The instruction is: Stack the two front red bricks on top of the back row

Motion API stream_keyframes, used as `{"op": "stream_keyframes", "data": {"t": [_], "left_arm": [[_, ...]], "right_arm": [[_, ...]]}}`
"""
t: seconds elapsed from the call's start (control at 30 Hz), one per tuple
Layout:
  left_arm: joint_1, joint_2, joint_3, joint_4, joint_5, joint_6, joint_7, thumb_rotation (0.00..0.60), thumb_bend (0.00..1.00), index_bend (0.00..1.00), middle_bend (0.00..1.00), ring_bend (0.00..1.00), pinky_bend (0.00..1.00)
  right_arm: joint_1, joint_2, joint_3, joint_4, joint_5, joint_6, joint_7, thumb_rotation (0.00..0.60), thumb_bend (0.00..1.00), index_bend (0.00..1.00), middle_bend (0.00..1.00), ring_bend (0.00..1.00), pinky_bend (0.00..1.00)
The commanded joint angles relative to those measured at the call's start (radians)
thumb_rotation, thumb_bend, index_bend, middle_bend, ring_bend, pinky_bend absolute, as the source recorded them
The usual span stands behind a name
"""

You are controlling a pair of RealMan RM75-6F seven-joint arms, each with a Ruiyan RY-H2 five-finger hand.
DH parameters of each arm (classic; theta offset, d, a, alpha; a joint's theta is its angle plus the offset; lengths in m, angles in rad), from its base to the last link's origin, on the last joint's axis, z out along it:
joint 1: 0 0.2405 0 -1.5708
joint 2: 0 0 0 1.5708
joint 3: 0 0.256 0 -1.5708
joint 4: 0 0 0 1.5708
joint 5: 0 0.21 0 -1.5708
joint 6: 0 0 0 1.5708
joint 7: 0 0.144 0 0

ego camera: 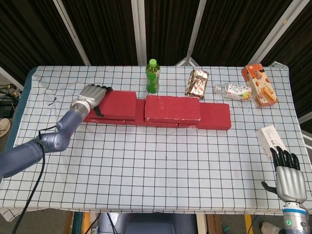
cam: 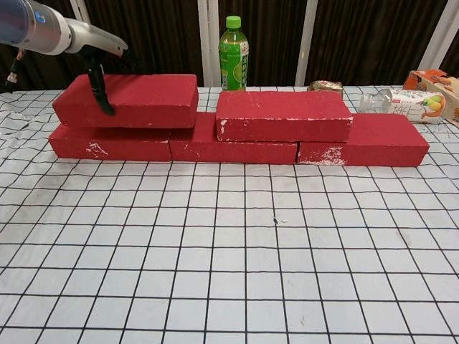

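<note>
Gripping the upper left brick (ego camera: 115, 104) by its left end, the left hand (ego camera: 91, 95) has its fingers wrapped over the brick's far edge and its thumb down the near face, as the chest view shows. The brick runs away from that hand toward the robot's right, long axis parallel to the back row (cam: 237, 145), and it sits on or just above that row's left part; whether it bears its full weight there I cannot tell. Its right end lies near the other stacked brick (ego camera: 172, 107), which rests on the row's middle, with a small gap between the two. Both front bricks thus look up on the row, so I judge the task nearly complete: what remains is moving the brick further right, up to the other stacked one, then letting go and pulling the hand back leftward, away from the brick. The right hand (ego camera: 288, 174) is far off at the near right table corner, holding nothing, fingers extended and apart, so the left is clearly nearer
</note>
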Motion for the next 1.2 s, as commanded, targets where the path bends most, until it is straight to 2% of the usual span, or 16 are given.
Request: {"op": "stream_keyframes", "data": {"t": [0.03, 0.43, 1.0, 1.2], "left_arm": [[-0.012, -0.030, 0.009, 0.039, 0.021, -0.016, -0.029, 0.600, 0.14, 0.26, 0.22, 0.19, 0.21], [-0.065, -0.073, 0.054, 0.082, 0.030, -0.015, -0.085, 0.600, 0.14, 0.27, 0.22, 0.19, 0.21], [-0.141, -0.100, 0.151, 0.092, -0.099, 0.016, -0.079, 0.600, 0.14, 0.26, 0.21, 0.19, 0.21], [-0.162, -0.111, 0.170, 0.095, -0.129, 0.023, -0.075, 0.600, 0.14, 0.26, 0.21, 0.18, 0.21]], "right_arm": [[0.002, 0.000, 0.001, 0.000, 0.004, -0.002, 0.000, 0.600, 0.19, 0.00, 0.00, 0.00, 0.00], [0.007, 0.003, 0.003, 0.007, 0.013, -0.006, 0.013, 0.600, 0.19, 0.00, 0.00, 0.00, 0.00], [0.014, 0.009, 0.000, 0.014, 0.015, -0.017, 0.033, 0.600, 0.19, 0.00, 0.00, 0.00, 0.00], [0.014, 0.009, 0.000, 0.013, 0.016, -0.014, 0.033, 0.600, 0.19, 0.00, 0.00, 0.00, 0.00]]}}
